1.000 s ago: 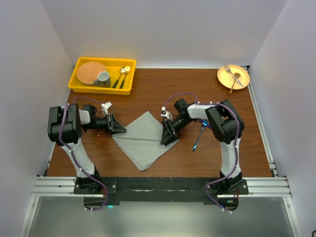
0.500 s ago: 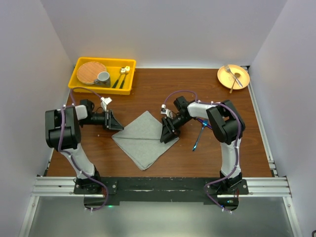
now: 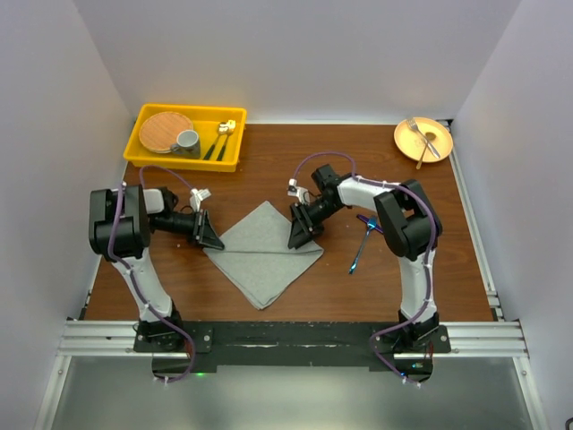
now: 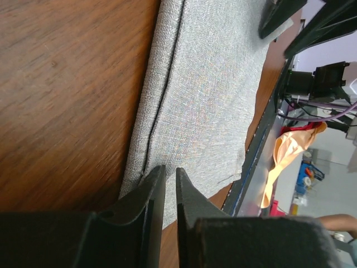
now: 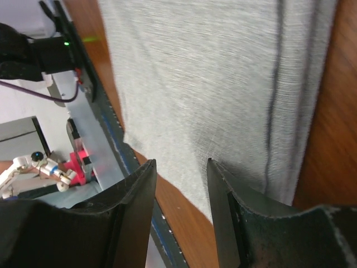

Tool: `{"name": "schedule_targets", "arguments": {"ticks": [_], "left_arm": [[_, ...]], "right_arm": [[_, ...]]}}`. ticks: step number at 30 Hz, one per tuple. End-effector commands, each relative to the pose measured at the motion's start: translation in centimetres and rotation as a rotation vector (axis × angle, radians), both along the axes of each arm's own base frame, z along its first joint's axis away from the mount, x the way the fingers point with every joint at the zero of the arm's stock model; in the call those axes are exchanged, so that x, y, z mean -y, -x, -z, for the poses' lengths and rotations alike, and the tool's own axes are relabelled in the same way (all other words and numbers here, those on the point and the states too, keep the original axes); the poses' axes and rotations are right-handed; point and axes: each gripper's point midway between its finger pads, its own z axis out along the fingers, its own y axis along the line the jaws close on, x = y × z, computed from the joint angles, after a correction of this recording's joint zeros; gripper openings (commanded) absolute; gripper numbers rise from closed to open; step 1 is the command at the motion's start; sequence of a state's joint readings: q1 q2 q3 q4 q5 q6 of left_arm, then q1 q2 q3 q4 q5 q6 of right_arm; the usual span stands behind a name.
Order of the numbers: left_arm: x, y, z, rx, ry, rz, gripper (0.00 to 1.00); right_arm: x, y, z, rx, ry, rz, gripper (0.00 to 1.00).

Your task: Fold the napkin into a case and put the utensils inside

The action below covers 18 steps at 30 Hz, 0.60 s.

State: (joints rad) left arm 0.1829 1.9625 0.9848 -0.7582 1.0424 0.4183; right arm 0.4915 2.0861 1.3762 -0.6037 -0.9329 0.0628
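The grey napkin (image 3: 262,251) lies as a diamond in the middle of the table, with a crease running across it. My left gripper (image 3: 212,237) lies low at its left corner. In the left wrist view the left gripper (image 4: 169,169) has only a thin slit between its jaws, at the napkin's corner, and grey cloth shows in the slit. My right gripper (image 3: 298,235) is at the right corner. Seen from the right wrist, the right gripper (image 5: 182,163) stands open astride the edge of the napkin (image 5: 206,72). The blue-handled utensils (image 3: 361,244) lie to the right.
At the back left a yellow tray (image 3: 179,162) holds a wooden plate (image 3: 165,131), a grey cup (image 3: 187,141) and dark-handled gold cutlery (image 3: 220,139). An orange plate (image 3: 405,139) with a silver fork (image 3: 421,136) sits at the back right. White walls enclose the table.
The left gripper drew away from the napkin's left corner, then came back to it with narrower jaws. The right gripper shifted slightly up along the napkin's right corner.
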Motion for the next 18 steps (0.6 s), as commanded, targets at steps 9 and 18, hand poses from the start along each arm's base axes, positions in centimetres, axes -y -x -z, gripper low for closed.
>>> {"name": "schedule_targets", "arguments": {"ticks": [9,18], "left_arm": [[1.5,-6.1,1.6,0.143,-0.185,0.098,0.17],[3.3,-7.9,-3.3,0.330,-0.127,0.278,0.39]], "right_arm": [[1.5,8.3,3.1,-0.077,0.081,-0.129,0.44],[-1.5,9.1,-4.2,-0.030,-0.119,-0.273,0.59]]}}
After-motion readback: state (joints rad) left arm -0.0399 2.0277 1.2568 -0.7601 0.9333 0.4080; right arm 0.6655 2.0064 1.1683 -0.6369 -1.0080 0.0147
